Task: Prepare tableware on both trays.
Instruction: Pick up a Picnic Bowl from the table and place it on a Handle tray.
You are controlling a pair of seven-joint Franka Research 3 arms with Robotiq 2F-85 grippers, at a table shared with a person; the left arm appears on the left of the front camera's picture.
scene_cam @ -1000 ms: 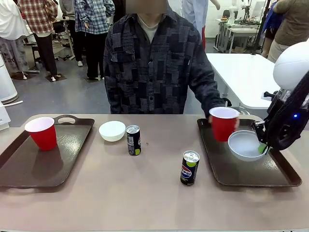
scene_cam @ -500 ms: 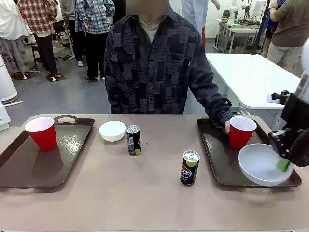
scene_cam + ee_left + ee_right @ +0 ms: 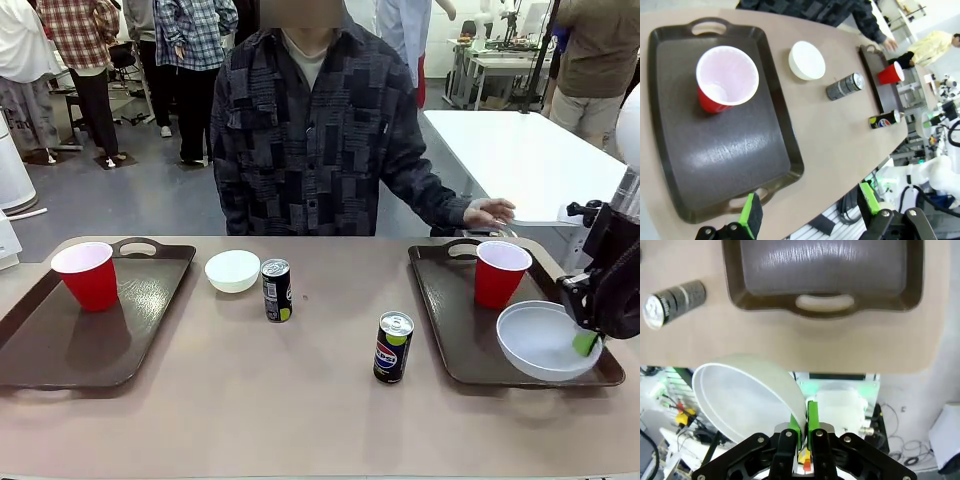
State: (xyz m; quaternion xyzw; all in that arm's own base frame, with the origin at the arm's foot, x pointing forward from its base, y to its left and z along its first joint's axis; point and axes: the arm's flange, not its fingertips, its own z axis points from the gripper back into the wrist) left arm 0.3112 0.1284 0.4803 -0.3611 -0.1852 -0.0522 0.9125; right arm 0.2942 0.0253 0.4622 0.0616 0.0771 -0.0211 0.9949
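- The right hand [image 3: 587, 343] was clenched on the rim of a tilted shallow white bowl [image 3: 545, 340], which stuck out sideways from its green pads.
- A brown tray [image 3: 455, 330] lay just under and ahead of that hand, with a red cup [image 3: 498, 273] upright on it, farther out.
- The left hand [image 3: 810, 207] was released and empty, above the near edge of a second brown tray [image 3: 715, 150].
- A second red cup [image 3: 725, 80] stood on that tray ahead of the fingers.
- A second white bowl [image 3: 807, 60], a dark can [image 3: 845, 86] and a Pepsi can [image 3: 884, 120] stood farther off on the worktop [image 3: 840, 150].

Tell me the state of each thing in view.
Left cup, upright, empty, on left tray.
Right cup, upright, on right tray.
Table bowl, upright, empty.
Held bowl, tilted, gripped by its rim.
Far can, upright.
Near can, upright.
Right gripper, jaws shut on held bowl.
Left gripper, jaws open, holding nothing.
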